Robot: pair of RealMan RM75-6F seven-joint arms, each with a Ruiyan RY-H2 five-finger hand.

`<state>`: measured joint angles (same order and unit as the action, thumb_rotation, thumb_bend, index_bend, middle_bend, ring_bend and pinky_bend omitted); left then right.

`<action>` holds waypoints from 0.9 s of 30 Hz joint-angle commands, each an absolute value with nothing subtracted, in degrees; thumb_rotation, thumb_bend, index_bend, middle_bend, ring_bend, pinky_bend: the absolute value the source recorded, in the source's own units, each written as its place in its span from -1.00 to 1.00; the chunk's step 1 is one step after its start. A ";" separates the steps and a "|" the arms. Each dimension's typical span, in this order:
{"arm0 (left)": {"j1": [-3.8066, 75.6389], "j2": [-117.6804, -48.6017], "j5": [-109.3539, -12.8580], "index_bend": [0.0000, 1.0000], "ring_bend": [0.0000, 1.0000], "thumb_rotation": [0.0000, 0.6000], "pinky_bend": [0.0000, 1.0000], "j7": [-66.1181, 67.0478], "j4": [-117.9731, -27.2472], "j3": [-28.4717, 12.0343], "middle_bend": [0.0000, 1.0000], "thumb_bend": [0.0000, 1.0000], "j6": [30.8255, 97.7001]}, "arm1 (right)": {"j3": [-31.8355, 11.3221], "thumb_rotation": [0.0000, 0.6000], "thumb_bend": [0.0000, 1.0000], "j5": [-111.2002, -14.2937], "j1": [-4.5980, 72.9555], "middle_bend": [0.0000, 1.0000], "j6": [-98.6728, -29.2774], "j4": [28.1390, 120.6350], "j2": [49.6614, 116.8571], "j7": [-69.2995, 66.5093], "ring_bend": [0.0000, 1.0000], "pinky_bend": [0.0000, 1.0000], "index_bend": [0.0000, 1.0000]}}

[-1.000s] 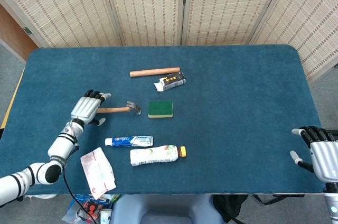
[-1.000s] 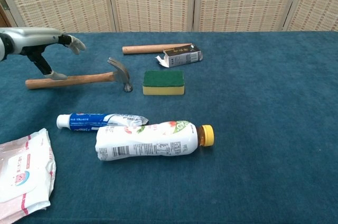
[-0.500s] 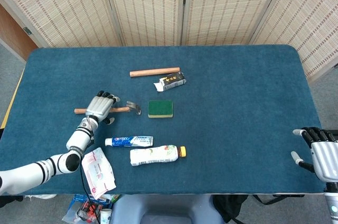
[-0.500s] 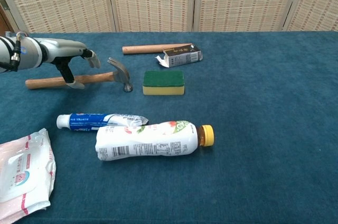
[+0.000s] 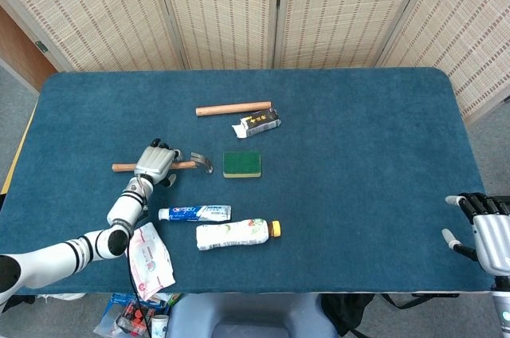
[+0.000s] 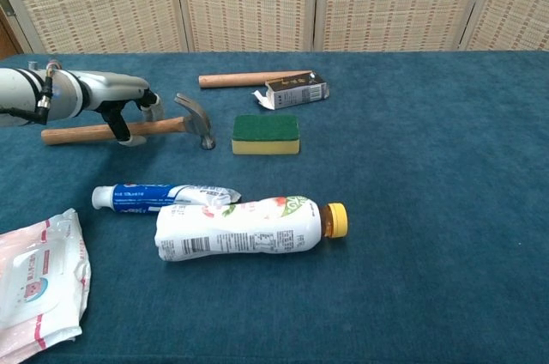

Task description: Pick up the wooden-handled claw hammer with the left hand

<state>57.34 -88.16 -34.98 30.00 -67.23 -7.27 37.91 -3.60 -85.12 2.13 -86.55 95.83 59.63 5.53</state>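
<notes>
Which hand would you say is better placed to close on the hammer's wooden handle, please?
Left. The left hand sits right over the hammer, fingers straddling its handle. The right hand hangs at the table's far near-right edge, well away.

matt blue cloth covers the desk (image 5: 358, 123); on it the hammer (image 6: 137, 127) shows a smooth wooden handle and dull grey metal head.

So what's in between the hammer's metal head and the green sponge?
Nothing. Both views show only bare blue table between the claw hammer's metal head and the green sponge; the chest view shows it clearest.
</notes>
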 commanded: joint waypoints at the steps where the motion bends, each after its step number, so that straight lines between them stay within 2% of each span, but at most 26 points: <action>1: 57.47 -88.49 -35.23 -0.37 -0.63 1.00 -1.00 29.27 -66.79 -7.22 -0.30 -0.16 37.60 | -3.58 1.00 -0.54 -85.07 2.05 -0.40 -86.60 95.89 59.59 5.54 -0.57 -0.55 -0.37; 27: 59.09 -91.59 -34.14 -0.15 -0.43 1.00 -1.00 27.39 -61.90 -6.60 -0.06 -0.02 36.80 | -3.52 1.00 -0.54 -84.32 1.34 -0.40 -86.66 95.78 59.12 4.74 -0.57 -0.55 -0.37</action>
